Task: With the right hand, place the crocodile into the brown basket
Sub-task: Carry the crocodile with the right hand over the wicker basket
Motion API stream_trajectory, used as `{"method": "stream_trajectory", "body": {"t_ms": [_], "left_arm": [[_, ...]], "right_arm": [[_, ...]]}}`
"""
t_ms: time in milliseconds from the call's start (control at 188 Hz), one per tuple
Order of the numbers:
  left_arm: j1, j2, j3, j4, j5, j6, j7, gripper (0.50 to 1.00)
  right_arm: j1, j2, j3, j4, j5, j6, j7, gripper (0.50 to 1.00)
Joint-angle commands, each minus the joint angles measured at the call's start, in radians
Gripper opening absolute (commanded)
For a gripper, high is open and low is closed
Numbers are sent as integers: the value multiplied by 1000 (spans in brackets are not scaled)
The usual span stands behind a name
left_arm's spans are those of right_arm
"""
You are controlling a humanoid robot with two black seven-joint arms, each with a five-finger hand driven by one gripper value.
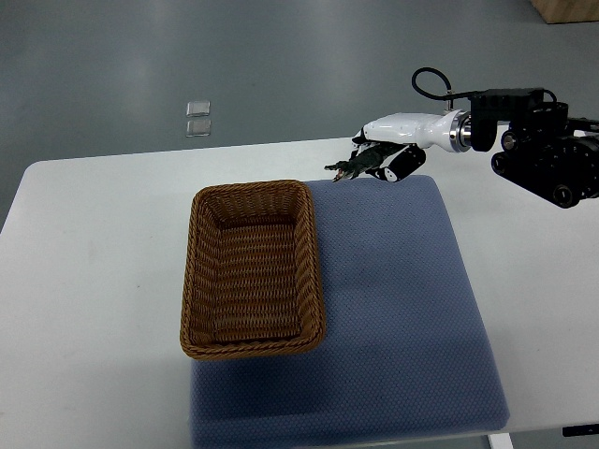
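A small dark green crocodile [348,168] hangs in my right hand [379,159], whose white and black fingers are curled around it; its snout pokes out to the left. The hand is held above the far edge of the blue mat [402,309], to the upper right of the brown wicker basket [314,253]. The basket stands on the mat's left side and holds nothing. My right arm comes in from the right edge. The left arm does not show.
The white table [94,281] ends at the back just beyond my hand, with grey floor behind it. Two small clear squares [197,119] lie on that floor.
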Motion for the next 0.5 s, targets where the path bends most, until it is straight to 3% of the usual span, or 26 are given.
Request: {"method": "stream_trajectory", "body": {"t_ms": [0,495], "left_arm": [[-3,0,-1,0,0,0,1,1000],[-8,0,1,0,0,0,0,1000]], "right_arm": [[24,36,-1,2,1,4,0,500],[87,259,-1,5,1,30,2,500]]}}
